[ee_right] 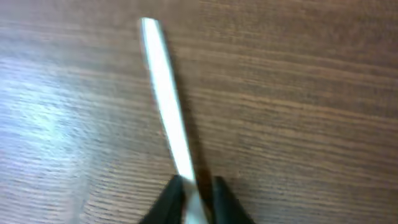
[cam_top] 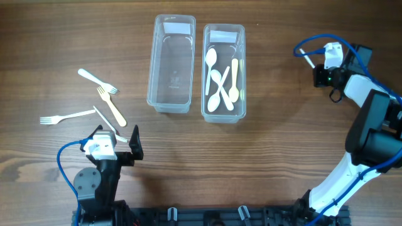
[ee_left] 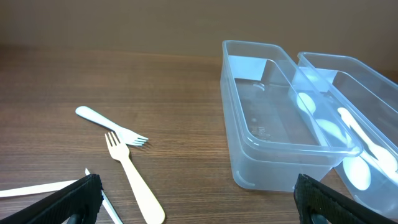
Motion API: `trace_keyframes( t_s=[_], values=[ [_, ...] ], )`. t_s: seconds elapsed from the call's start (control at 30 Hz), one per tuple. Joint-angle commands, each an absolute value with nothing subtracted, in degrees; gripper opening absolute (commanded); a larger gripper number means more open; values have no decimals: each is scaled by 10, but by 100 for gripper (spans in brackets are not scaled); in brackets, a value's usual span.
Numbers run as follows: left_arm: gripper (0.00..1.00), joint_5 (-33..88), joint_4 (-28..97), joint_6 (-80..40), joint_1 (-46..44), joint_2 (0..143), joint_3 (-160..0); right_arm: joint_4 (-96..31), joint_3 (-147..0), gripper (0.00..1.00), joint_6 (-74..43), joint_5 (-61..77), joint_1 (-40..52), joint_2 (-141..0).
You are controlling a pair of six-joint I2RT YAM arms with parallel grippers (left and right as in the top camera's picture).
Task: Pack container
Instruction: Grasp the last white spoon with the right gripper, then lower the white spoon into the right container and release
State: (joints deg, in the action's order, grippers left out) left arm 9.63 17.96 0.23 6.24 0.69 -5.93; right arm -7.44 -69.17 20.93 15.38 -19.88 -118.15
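Note:
Two clear plastic containers stand side by side. The left container (cam_top: pixel 153 75) (ee_left: pixel 231 118) is empty. The right container (cam_top: pixel 242 75) (ee_left: pixel 385 87) holds several white and cream spoons (cam_top: pixel 220 78). A white fork (cam_top: pixel 97 78) (ee_left: pixel 109 124), a cream fork (cam_top: pixel 111 105) (ee_left: pixel 134 177), another white fork (cam_top: pixel 66 117) and a thin white utensil (cam_top: pixel 103 119) lie on the table at the left. My left gripper (cam_top: pixel 118 143) (ee_left: pixel 199 208) is open and empty, just in front of them. My right gripper (cam_top: pixel 317 68) (ee_right: pixel 196 199) is shut on the handle of a white utensil (cam_top: pixel 306 55) (ee_right: pixel 163 93), low over the table right of the containers.
The wooden table (cam_top: pixel 282 157) carries nothing else. The right arm (cam_top: pixel 370 125) reaches in from the lower right edge. The left arm's base (cam_top: pixel 94 185) sits at the front left.

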Motion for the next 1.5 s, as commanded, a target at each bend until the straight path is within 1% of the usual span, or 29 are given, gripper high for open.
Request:
trace_keyframes(
  t_s=[0.0, 0.13, 0.3, 0.43, 0.5, 0.67, 0.77, 0.83, 0.93, 0.97, 1.0, 1.03, 1.07, 1.1, 1.13, 1.23, 1.27, 1.37, 1.4, 1.43, 1.47],
  values=[
    [100, 95, 178, 13, 58, 3, -56, -101, -688, 4, 162, 195, -199, -1192],
    [100, 95, 178, 13, 58, 3, -56, -103, -688, 4, 109, 247, -198, -1145],
    [100, 95, 178, 13, 58, 3, -56, -141, -688, 4, 52, 321, -184, -1024],
    [100, 95, 178, 13, 58, 3, -56, -192, -688, 4, 29, 385, -133, -922],
    [100, 95, 178, 13, 58, 3, -56, -206, -688, 4, 9, 395, -88, -882],
    [100, 95, 178, 13, 58, 3, -56, -221, -685, 4, -49, 377, 39, -863],
    [100, 95, 178, 13, 58, 3, -56, -219, -677, 4, -81, 258, 119, -887],
    [100, 95, 178, 13, 58, 3, -56, -214, -677, 4, -82, 232, 150, -903],
    [100, 95, 178, 13, 58, 3, -56, -203, -677, 5, -125, 229, 175, -917],
    [100, 95, 178, 13, 58, 3, -56, -201, -677, 13, -129, 229, 179, -921],
    [100, 95, 178, 13, 58, 3, -56, -200, -677, 37, -129, 229, 181, -923],
    [100, 95, 178, 13, 58, 3, -56, -199, -677, 45, -129, 229, 181, -925],
    [100, 95, 178, 13, 58, 3, -56, -200, -677, 51, -128, 226, 180, -928],
    [100, 95, 178, 13, 58, 3, -56, -200, -677, 60, -128, 219, 180, -928],
    [100, 95, 178, 13, 58, 3, -56, -199, -677, 66, -127, 204, 180, -928],
    [100, 95, 178, 13, 58, 3, -56, -199, -680, 72, -96, 134, 174, -920],
    [100, 95, 178, 13, 58, 3, -56, -213, -683, 72, -103, 105, 165, -913],
    [100, 95, 178, 13, 58, 3, -56, -263, -687, 72, -164, 58, 112, -882],
    [100, 95, 178, 13, 58, 3, -56, -291, -687, 73, -194, 60, 73, -865],
    [100, 95, 178, 13, 58, 3, -56, -306, -687, 77, -199, 60, 50, -857],
    [100, 95, 178, 13, 58, 3, -56, -326, -687, 93, -192, 58, 21, -849]
  ],
)
